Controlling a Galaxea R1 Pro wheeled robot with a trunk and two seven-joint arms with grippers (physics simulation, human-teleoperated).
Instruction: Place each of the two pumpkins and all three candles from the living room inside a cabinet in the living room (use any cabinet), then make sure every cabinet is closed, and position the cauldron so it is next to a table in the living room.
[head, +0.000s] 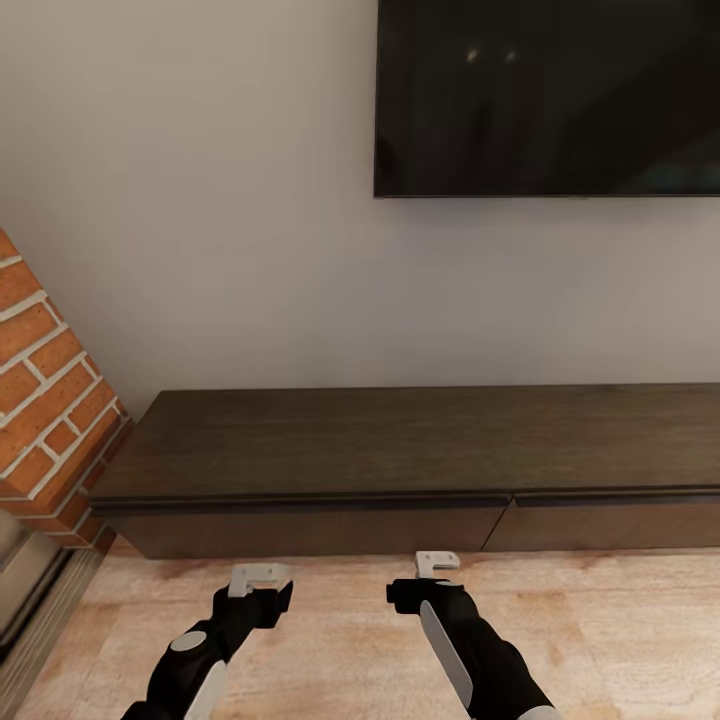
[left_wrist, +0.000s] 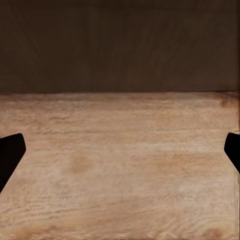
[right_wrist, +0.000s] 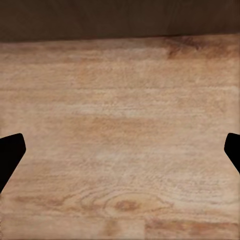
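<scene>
Facing cabinet (head: 400, 450), drawers shut, brick pillar (head: 50, 400) crowding my left. My left gripper (head: 258, 578) and right gripper (head: 437, 566) hovering spread, empty, over bare floor (head: 340, 640) just before it.

Ahead of you the cabinet (head: 420, 455) runs along the wall, its drawer fronts flush and shut, so it blocks any forward pass at floor level. Your left gripper (head: 259, 578) and right gripper (head: 437, 565) hang just short of it, fingers spread wide, above bare wooden floor (head: 340, 640). To your left a brick column (head: 45, 400) closes that side. Above the cabinet top you have free room up to the dark wall screen (head: 548, 95).
</scene>
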